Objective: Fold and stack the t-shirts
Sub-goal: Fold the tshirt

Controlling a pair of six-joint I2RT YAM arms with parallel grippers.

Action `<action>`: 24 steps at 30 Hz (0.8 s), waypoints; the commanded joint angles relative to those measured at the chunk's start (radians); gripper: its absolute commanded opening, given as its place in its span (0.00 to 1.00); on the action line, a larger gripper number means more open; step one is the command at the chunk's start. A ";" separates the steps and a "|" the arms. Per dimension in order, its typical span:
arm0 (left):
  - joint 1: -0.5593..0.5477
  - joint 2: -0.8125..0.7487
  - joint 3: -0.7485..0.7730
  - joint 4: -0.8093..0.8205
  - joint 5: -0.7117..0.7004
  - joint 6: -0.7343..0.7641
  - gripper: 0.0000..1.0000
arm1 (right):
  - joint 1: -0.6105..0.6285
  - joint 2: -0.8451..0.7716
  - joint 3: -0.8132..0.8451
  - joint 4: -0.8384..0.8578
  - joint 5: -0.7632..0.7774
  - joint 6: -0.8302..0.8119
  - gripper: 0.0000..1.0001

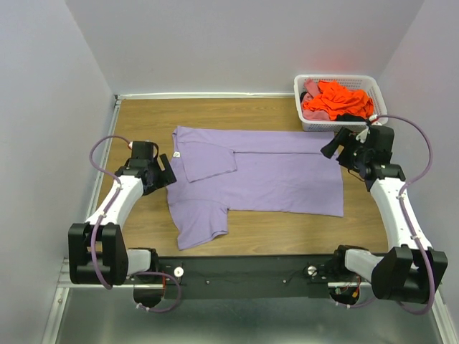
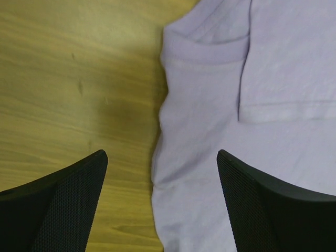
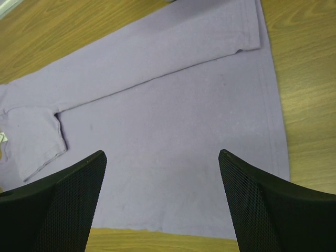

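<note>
A lavender t-shirt (image 1: 265, 179) lies flat across the wooden table, neck to the left. Its far side and one sleeve are folded inward, and the near sleeve (image 1: 201, 226) sticks out toward the arms. A small white label (image 1: 177, 153) shows near the neck. My left gripper (image 1: 166, 172) hovers open over the shirt's left edge, wood under one finger and cloth (image 2: 220, 105) under the other. My right gripper (image 1: 331, 149) hangs open above the shirt's right end (image 3: 173, 105), holding nothing. Orange (image 1: 337, 100) and pink (image 1: 310, 87) t-shirts lie bunched in the basket.
A white lattice basket (image 1: 333, 127) stands at the back right corner, close behind my right gripper. Grey walls close in the table at the left, back and right. Bare wood (image 1: 143, 122) shows left of and behind the shirt.
</note>
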 commanded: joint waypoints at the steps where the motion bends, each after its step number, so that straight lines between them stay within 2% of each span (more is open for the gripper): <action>1: 0.004 -0.008 -0.053 -0.024 0.077 -0.063 0.93 | -0.007 -0.022 -0.022 -0.044 -0.032 -0.014 0.94; 3: 0.004 0.004 -0.063 -0.034 0.076 -0.071 0.93 | -0.007 -0.024 -0.032 -0.049 -0.036 -0.007 0.94; 5: 0.004 0.022 -0.075 -0.037 0.068 -0.074 0.88 | -0.007 -0.025 -0.046 -0.049 -0.045 -0.004 0.93; 7: 0.004 0.036 -0.081 -0.040 0.047 -0.082 0.74 | -0.009 -0.031 -0.068 -0.050 -0.050 0.002 0.94; 9: 0.002 0.046 -0.081 -0.044 0.048 -0.085 0.67 | -0.007 -0.039 -0.080 -0.052 -0.055 0.005 0.93; 19: -0.007 0.130 -0.084 -0.050 0.048 -0.086 0.66 | -0.007 -0.061 -0.120 -0.053 -0.055 0.002 0.93; 24: -0.018 0.197 -0.076 -0.042 0.062 -0.062 0.50 | -0.007 -0.077 -0.146 -0.053 -0.059 0.002 0.93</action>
